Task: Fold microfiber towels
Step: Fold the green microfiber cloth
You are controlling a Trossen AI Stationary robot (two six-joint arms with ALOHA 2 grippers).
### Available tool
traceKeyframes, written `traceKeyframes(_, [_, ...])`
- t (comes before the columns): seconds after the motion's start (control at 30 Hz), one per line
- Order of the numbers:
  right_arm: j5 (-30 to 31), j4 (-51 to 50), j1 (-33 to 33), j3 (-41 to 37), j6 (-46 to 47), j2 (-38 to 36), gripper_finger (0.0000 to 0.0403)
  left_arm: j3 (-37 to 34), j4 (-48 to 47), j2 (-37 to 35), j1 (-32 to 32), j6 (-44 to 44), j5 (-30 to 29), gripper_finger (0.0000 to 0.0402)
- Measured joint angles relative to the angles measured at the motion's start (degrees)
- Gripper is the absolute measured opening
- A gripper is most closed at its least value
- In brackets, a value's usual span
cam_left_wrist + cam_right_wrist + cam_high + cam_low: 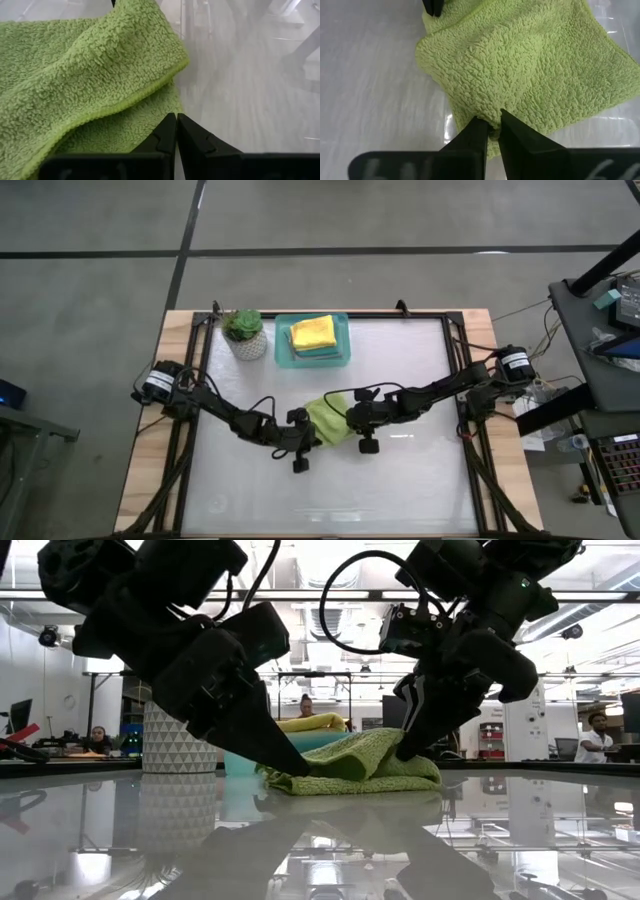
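— Where do your grippers stand at this moment?

— My right gripper [492, 131] is down on the lime green towel [330, 420], its two dark fingers [520, 142] drawn narrow with a small pucker of pile caught between them at the towel's edge. My left gripper [176, 131] has its jaws pressed fully together, tips low at the towel's opposite border; whether it pins any cloth there, I cannot tell. The low view shows both coming down steeply onto the cloth from either side.

— And the towel itself?

— It lies near the middle of the table [420, 480], already doubled over, one hemmed layer resting on another and the whole thing a little rumpled. Toward the table's far edge sits the teal tray [284, 350] with a yellow towel [313, 332] on top of a darker one, beside a small potted plant [243, 332] near the far left corner.

— How do you expect the cloth to behave?

— Light, limp and fluffy, I judge. It will sag and drape from any pinch, and the glossy tabletop may let it slide instead of creasing. The stitched hem and the corners look the surest hold; a pinch in the open pile could lift only one layer.
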Motion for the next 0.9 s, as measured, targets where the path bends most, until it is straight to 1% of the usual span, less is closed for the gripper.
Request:
traceKeyframes(0.23, [0.0,0.5,0.0,0.0,0.9,0.0,0.0042,0.0,0.1,0.0,0.0,0.1,0.0,0.0000])
traceKeyframes(0.6, [0.0,0.3,0.0,0.0,3.1,0.0,0.0107,0.0,0.0,0.0,0.5,1.8,0.0,0.0000])
traceKeyframes(0.7, [0.0,-1.6,0.0,0.5,3.6,-0.2,0.0118,0.0,0.0,0.0,0.5,2.3,0.1,0.0000])
traceKeyframes(0.8, [0.0,-5.8,0.0,2.8,5.9,-0.2,0.0116,0.0,-0.1,-0.3,0.5,3.1,0.4,0.0000])
traceKeyframes(0.9, [0.1,-9.6,0.4,4.9,6.0,-0.3,0.0087,0.0,-1.7,-1.6,0.5,3.3,0.4,0.0000])
